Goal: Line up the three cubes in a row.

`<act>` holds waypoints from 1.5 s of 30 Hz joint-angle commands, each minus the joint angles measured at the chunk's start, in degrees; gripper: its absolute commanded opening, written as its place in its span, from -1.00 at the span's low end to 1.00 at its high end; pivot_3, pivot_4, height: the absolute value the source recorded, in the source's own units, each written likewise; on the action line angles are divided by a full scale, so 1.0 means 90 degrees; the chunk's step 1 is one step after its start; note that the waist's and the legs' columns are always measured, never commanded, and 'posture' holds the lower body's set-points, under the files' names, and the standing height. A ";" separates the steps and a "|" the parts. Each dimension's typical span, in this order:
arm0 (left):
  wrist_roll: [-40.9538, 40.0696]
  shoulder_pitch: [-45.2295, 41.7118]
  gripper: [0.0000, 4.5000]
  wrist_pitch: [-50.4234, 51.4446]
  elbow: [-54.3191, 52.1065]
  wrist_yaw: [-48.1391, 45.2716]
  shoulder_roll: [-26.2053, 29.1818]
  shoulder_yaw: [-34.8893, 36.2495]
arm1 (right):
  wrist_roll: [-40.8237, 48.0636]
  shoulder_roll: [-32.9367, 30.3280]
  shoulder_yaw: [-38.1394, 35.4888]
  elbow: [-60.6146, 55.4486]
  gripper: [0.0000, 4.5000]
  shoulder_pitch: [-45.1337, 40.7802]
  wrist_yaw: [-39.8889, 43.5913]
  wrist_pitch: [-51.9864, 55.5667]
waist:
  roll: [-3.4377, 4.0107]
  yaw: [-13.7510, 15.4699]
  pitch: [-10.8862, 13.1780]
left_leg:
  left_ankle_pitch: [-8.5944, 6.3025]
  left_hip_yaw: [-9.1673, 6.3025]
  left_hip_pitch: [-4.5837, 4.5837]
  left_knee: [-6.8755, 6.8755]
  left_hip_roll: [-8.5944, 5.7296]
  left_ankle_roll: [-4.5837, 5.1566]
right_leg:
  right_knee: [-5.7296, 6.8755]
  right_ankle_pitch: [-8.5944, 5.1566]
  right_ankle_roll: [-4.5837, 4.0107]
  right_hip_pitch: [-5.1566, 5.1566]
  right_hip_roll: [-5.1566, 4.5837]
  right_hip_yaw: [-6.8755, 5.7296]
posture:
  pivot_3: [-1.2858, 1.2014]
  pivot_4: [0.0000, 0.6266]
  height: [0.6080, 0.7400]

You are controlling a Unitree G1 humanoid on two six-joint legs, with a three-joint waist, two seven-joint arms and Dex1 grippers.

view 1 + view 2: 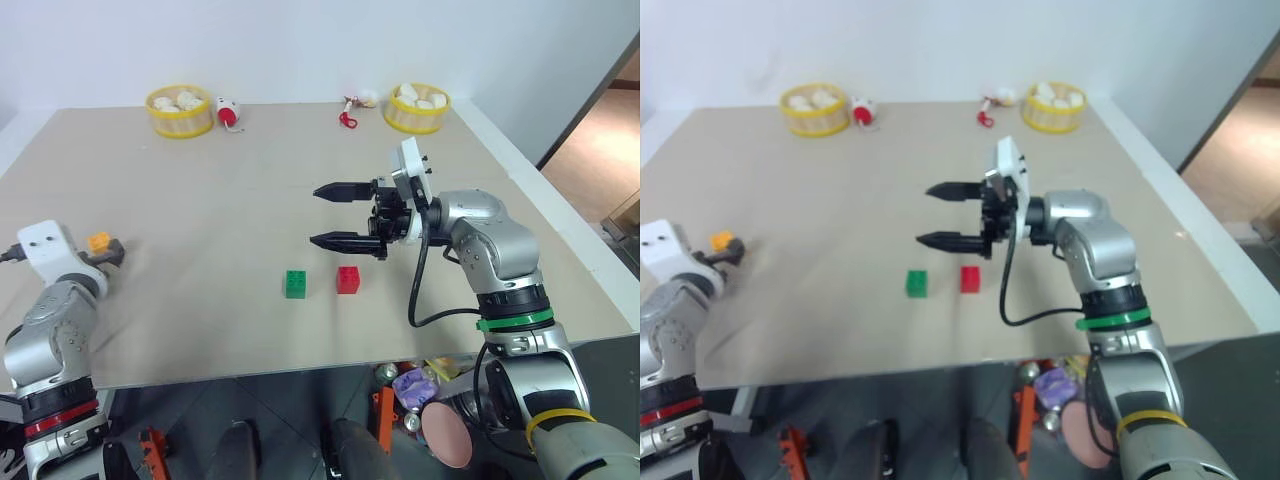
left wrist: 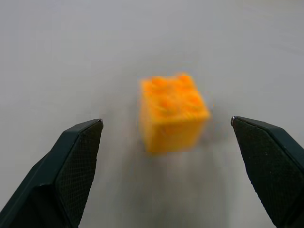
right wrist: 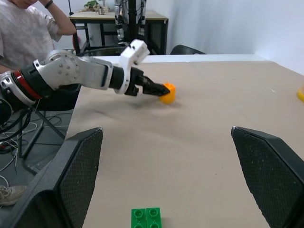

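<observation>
The orange-yellow cube (image 1: 98,241) sits near the table's left edge. My left gripper (image 2: 166,122) is open and low at the table, and the cube (image 2: 173,111) stands just ahead of its two fingertips, touching neither. The green cube (image 1: 295,284) and the red cube (image 1: 348,279) stand side by side near the front edge, a small gap between them. Above and just behind them hovers my right gripper (image 1: 314,215), open, pointing left, with nothing in it. From the right wrist I see the green cube (image 3: 146,218) below and the left gripper (image 3: 156,89) at the orange-yellow cube (image 3: 167,92).
Two yellow-rimmed round baskets (image 1: 180,110) (image 1: 417,107) with white pieces stand at the table's far edge. Small red-and-white items (image 1: 228,112) (image 1: 348,118) lie beside them. A seated person (image 3: 23,28) is beyond the table's left side.
</observation>
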 commanded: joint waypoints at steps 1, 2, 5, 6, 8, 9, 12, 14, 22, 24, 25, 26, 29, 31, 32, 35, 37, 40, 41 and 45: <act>0.0046 -0.0153 0.98 -0.0018 -0.0003 -0.0006 -0.0037 -0.0195 | 0.0219 -0.0119 -0.0266 -0.0241 1.00 -0.0141 -0.0036 0.0022 | -0.0001 0.0000 0.0000 | 0.0000 0.0000 0.0000 0.0000 0.0000 0.0000 | 0.0000 -0.0001 -0.0001 0.0000 0.0000 0.0000 | 0.03 -0.52 1.00; 0.0076 -0.0166 0.98 -0.0052 0.0036 0.0002 -0.0056 -0.0242 | 0.0233 -0.0126 -0.0265 -0.0245 1.00 -0.0138 -0.0050 0.0026 | -0.0001 0.0000 0.0000 | 0.0000 0.0000 0.0000 0.0000 0.0000 0.0000 | 0.0000 -0.0001 -0.0003 0.0000 0.0000 0.0000 | 0.03 -0.52 1.00; 0.0211 -0.0302 0.98 -0.0214 0.0325 0.0168 -0.0134 -0.0311 | 0.0235 -0.0146 -0.0254 -0.0271 1.00 -0.0091 -0.0077 0.0023 | -0.0001 -0.0002 0.0000 | 0.0000 -0.0001 0.0000 0.0000 0.0000 0.0000 | 0.0000 -0.0001 -0.0006 -0.0002 0.0002 0.0000 | 0.03 -0.52 1.00; 0.0238 -0.0357 0.98 -0.0251 0.0414 0.0250 -0.0160 -0.0279 | 0.0237 -0.0152 -0.0251 -0.0277 1.00 -0.0081 -0.0085 0.0026 | -0.0001 -0.0003 0.0000 | 0.0000 -0.0002 0.0000 0.0000 0.0001 0.0001 | 0.0000 0.0000 -0.0007 -0.0002 0.0003 0.0000 | 0.03 -0.52 1.00; 0.0269 -0.0449 0.98 -0.0311 0.0578 0.0404 -0.0187 -0.0201 | 0.0242 -0.0162 -0.0252 -0.0284 1.00 -0.0071 -0.0106 0.0036 | -0.0001 -0.0001 0.0000 | 0.0000 -0.0002 0.0000 0.0000 0.0000 0.0001 | 0.0000 0.0001 -0.0006 -0.0002 0.0003 0.0000 | 0.03 -0.52 1.00; 0.0281 -0.0495 0.98 -0.0333 0.0667 0.0474 -0.0188 -0.0165 | 0.0242 -0.0168 -0.0254 -0.0283 1.00 -0.0067 -0.0117 0.0042 | -0.0001 -0.0001 0.0000 | 0.0000 -0.0001 0.0000 0.0000 0.0000 0.0001 | 0.0000 0.0001 -0.0005 -0.0001 0.0002 0.0001 | 0.03 -0.52 1.00; 0.0338 -0.0611 0.98 -0.0410 0.0872 0.0671 -0.0190 -0.0106 | 0.0247 -0.0185 -0.0256 -0.0272 1.00 -0.0060 -0.0133 0.0043 | -0.0001 -0.0002 0.0000 | 0.0001 -0.0001 0.0000 0.0000 0.0000 0.0001 | 0.0000 0.0003 -0.0001 -0.0001 0.0002 0.0001 | 0.03 -0.52 1.00; 0.0378 -0.0687 0.98 -0.0495 0.1047 0.0801 -0.0194 -0.0088 | 0.0223 -0.0186 -0.0252 -0.0240 1.00 -0.0065 -0.0155 0.0019 | -0.0001 -0.0006 0.0000 | 0.0001 -0.0001 0.0001 0.0000 0.0000 0.0001 | 0.0000 0.0005 0.0001 -0.0002 0.0003 0.0001 | 0.03 -0.52 1.00; 0.0460 -0.0908 0.98 -0.0788 0.1524 0.1190 -0.0192 -0.0061 | 0.0144 -0.0180 -0.0224 -0.0109 1.00 -0.0112 -0.0229 -0.0053 | -0.0001 -0.0015 -0.0001 | 0.0000 -0.0002 0.0009 -0.0002 0.0000 0.0000 | 0.0001 0.0011 -0.0002 -0.0002 0.0007 0.0002 | 0.03 -0.52 1.00; 0.0466 -0.0932 0.66 -0.0844 0.1607 0.1224 -0.0177 -0.0058 | 0.0141 -0.0178 -0.0224 -0.0106 1.00 -0.0112 -0.0242 -0.0053 | -0.0001 -0.0015 0.0000 | 0.0000 -0.0002 0.0012 -0.0003 0.0000 0.0000 | 0.0001 0.0012 -0.0003 -0.0002 0.0007 0.0003 | 0.03 -0.52 1.00; 0.0456 -0.0947 0.50 -0.0863 0.1641 0.1263 -0.0186 -0.0043 | 0.0139 -0.0180 -0.0225 -0.0097 1.00 -0.0115 -0.0247 -0.0057 | -0.0001 -0.0015 0.0000 | 0.0000 -0.0002 0.0012 -0.0003 0.0000 0.0000 | 0.0001 0.0012 -0.0004 -0.0002 0.0007 0.0003 | 0.03 -0.52 1.00; 0.0438 -0.0962 0.36 -0.0878 0.1670 0.1294 -0.0201 -0.0029 | 0.0137 -0.0182 -0.0225 -0.0088 1.00 -0.0115 -0.0249 -0.0063 | -0.0001 -0.0014 0.0000 | 0.0000 -0.0002 0.0012 -0.0003 0.0000 0.0000 | 0.0001 0.0012 -0.0004 -0.0002 0.0007 0.0003 | 0.03 -0.52 1.00; 0.0427 -0.0993 -0.11 -0.0885 0.1718 0.1342 -0.0229 -0.0044 | 0.0106 -0.0179 -0.0210 -0.0078 1.00 -0.0110 -0.0272 -0.0085 | -0.0001 -0.0011 0.0000 | 0.0000 -0.0001 0.0012 -0.0003 -0.0001 0.0000 | 0.0001 0.0011 -0.0006 -0.0001 0.0005 0.0004 | 0.03 -0.52 1.00; 0.0436 -0.1027 -0.39 -0.0868 0.1731 0.1356 -0.0250 -0.0083 | 0.0096 -0.0179 -0.0208 -0.0062 1.00 -0.0124 -0.0275 -0.0093 | -0.0001 -0.0007 0.0000 | 0.0000 -0.0001 0.0012 -0.0003 -0.0001 0.0000 | 0.0001 0.0010 -0.0006 0.0000 0.0004 0.0004 | 0.03 -0.52 1.00; 0.0443 -0.1047 -0.43 -0.0855 0.1728 0.1341 -0.0252 -0.0119 | 0.0082 -0.0183 -0.0205 -0.0042 1.00 -0.0137 -0.0277 -0.0109 | -0.0001 -0.0006 0.0000 | 0.0000 -0.0001 0.0012 -0.0003 -0.0002 0.0000 | 0.0001 0.0010 -0.0007 0.0001 0.0004 0.0003 | 0.03 -0.52 1.00; 0.0619 -0.1072 -0.43 -0.1026 0.1668 0.1056 -0.0096 -0.0419 | 0.0067 -0.0203 -0.0202 -0.0020 1.00 -0.0160 -0.0275 -0.0113 | -0.0001 -0.0006 0.0000 | 0.0000 -0.0001 0.0011 -0.0003 -0.0003 0.0000 | 0.0001 0.0010 -0.0008 0.0001 0.0003 0.0004 | 0.03 -0.52 1.00; 0.0837 -0.1047 -0.43 -0.1274 0.1634 0.0739 0.0117 -0.0683 | 0.0082 -0.0238 -0.0208 -0.0047 1.00 -0.0154 -0.0257 -0.0089 | -0.0002 -0.0006 0.0000 | 0.0000 -0.0001 0.0009 -0.0003 -0.0005 -0.0001 | 0.0000 0.0009 -0.0008 0.0000 0.0002 0.0004 | 0.03 -0.52 1.00; 0.1192 -0.1031 -0.43 -0.2055 0.1785 -0.0327 0.0713 -0.1272 | 0.0188 -0.0484 -0.0188 -0.0261 1.00 -0.0016 0.0014 0.0068 | -0.0006 -0.0005 0.0003 | 0.0000 -0.0001 0.0002 -0.0003 -0.0005 -0.0002 | -0.0003 0.0008 -0.0009 -0.0003 0.0002 0.0004 | 0.03 -0.52 1.00; 0.1260 -0.1019 -0.43 -0.2343 0.1850 -0.0670 0.0866 -0.1432 | 0.0217 -0.0567 -0.0180 -0.0328 1.00 0.0039 0.0118 0.0090 | -0.0006 -0.0001 0.0003 | 0.0000 -0.0001 -0.0006 -0.0003 -0.0005 -0.0002 | -0.0004 0.0007 -0.0010 -0.0010 0.0002 0.0003 | 0.03 -0.52 1.00; 0.0879 -0.0747 -0.43 -0.3247 0.1872 -0.2861 0.1263 -0.1923 | 0.0350 -0.0988 -0.0202 -0.0583 1.00 0.0365 0.0623 0.0074 | -0.0006 0.0008 0.0003 | -0.0013 0.0006 -0.0009 -0.0010 -0.0006 -0.0023 | -0.0008 -0.0018 -0.0015 -0.0011 -0.0009 0.0003 | 0.03 -0.52 1.00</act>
